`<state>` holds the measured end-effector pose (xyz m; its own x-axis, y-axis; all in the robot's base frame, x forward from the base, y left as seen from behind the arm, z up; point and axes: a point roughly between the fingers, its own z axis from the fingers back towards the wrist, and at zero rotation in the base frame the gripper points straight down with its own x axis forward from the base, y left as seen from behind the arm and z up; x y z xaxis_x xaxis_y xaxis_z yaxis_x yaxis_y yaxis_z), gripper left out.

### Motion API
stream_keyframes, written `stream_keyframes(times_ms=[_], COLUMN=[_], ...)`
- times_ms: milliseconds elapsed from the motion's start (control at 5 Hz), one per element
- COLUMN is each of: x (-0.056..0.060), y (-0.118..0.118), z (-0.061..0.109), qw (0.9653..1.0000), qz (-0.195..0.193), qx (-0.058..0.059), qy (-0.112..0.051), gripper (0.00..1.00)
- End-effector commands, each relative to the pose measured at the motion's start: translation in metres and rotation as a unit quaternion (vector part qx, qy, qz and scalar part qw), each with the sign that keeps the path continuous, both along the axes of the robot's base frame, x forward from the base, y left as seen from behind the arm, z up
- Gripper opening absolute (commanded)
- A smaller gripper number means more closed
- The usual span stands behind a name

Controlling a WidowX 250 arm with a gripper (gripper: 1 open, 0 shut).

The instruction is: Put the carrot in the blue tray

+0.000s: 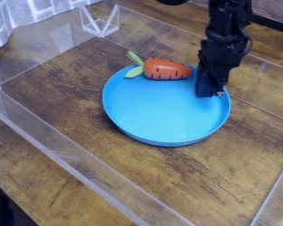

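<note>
The carrot [164, 69], stubby and orange with a pale green leafy tip, lies across the far rim of the blue tray [156, 119], one leaf sticking out past the rim and the other over the inside of the tray. My black gripper [211, 90] points straight down at the tray's right rim, just right of the carrot and apart from it. Its fingers are shut with nothing between them.
The tray rests on a dark wooden table [61, 97] ringed by low clear plastic walls [61, 150]. A clear plastic stand [99, 19] sits at the back left corner.
</note>
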<state>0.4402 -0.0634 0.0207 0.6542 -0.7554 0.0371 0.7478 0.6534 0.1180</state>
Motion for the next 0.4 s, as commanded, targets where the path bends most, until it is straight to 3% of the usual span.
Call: stream_keyframes(times_ms=[0,200], x=[-0.0077,-0.0087], y=[0.0092,0.0095], z=[-0.0040,-0.0023], qw=[0.9999,0.9999], qz=[0.006,0.008], qx=[-0.003,-0.006], qy=[0.010,0.009], gripper=[1.00,1.00])
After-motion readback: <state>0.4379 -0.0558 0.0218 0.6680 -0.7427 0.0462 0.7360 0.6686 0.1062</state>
